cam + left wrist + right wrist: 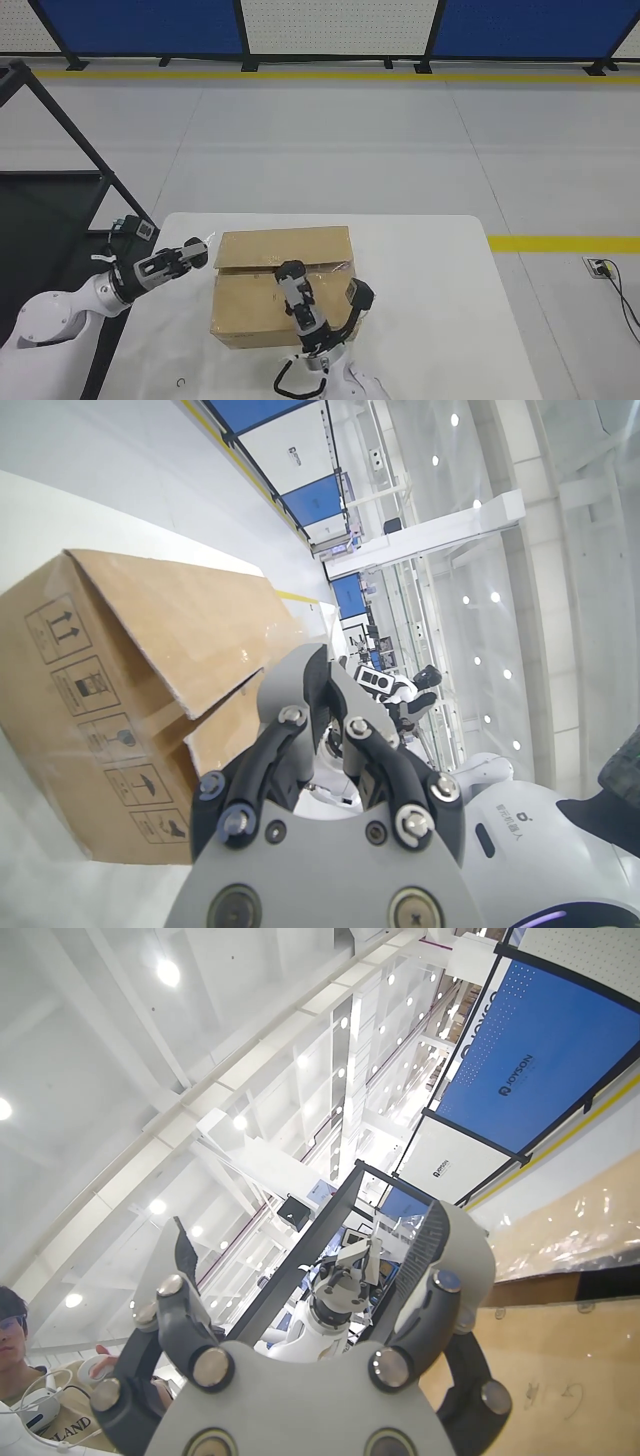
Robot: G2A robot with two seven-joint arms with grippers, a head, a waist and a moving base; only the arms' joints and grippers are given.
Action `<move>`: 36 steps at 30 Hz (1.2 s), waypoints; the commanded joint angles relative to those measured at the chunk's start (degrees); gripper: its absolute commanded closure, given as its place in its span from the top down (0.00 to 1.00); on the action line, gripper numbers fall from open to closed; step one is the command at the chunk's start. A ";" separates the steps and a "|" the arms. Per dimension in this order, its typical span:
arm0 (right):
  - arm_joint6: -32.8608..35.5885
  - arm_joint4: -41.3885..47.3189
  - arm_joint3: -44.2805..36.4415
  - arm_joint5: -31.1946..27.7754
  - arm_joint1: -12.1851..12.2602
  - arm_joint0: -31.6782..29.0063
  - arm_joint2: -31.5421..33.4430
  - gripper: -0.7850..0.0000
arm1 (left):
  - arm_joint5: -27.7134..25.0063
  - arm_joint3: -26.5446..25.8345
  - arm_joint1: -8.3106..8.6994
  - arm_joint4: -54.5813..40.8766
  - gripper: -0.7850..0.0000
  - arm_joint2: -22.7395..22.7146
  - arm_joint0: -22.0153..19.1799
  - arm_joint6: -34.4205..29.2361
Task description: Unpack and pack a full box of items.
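A brown cardboard box [255,300] lies on the white table [430,300], its top flaps folded down. Crinkled clear tape [330,268] covers the seam toward one end; at the other end the flaps gape slightly [190,715]. My left gripper [197,250] hovers just off that gaping end, its fingers [320,680] pressed together, and a thin clear tape strip [376,1228] sticks up from them. Over the box top my right gripper [291,272] stands open [305,1248], nothing between its fingers, with the box's taped flap [550,1353] beside it.
A black metal rack [60,130] stands off the table's left side, close behind my left arm. A small ring [180,382] lies near the table's front left edge. The table's right half is bare. Blue and white partition panels [340,25] line the far floor.
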 commanded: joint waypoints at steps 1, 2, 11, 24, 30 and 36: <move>-1.01 -0.07 -0.18 -0.47 -0.01 -0.14 0.27 1.00 | 0.58 -0.70 0.04 -0.82 0.00 -0.15 0.03 -0.25; -1.48 -0.09 -0.19 -0.68 -0.02 -0.21 0.43 1.00 | 0.89 -0.96 0.06 -1.08 0.01 -0.19 0.02 -0.33; -8.62 -0.59 -1.16 -3.37 -0.18 -0.90 2.43 1.00 | 3.53 -3.08 -0.08 -4.69 0.02 0.76 -0.83 -2.19; -10.98 7.07 -2.62 -9.31 -0.58 -1.91 2.08 1.00 | 4.08 -4.54 -0.28 -6.84 0.00 1.92 -1.81 -3.23; -9.23 10.37 -7.33 -1.22 -0.70 -2.74 2.75 1.00 | 3.11 -4.78 -0.28 -6.53 0.00 1.97 -1.92 -3.45; -12.73 11.67 -11.04 7.00 -1.10 -2.64 4.23 1.00 | 3.11 -4.78 -0.28 -6.53 0.00 1.97 -1.92 -3.45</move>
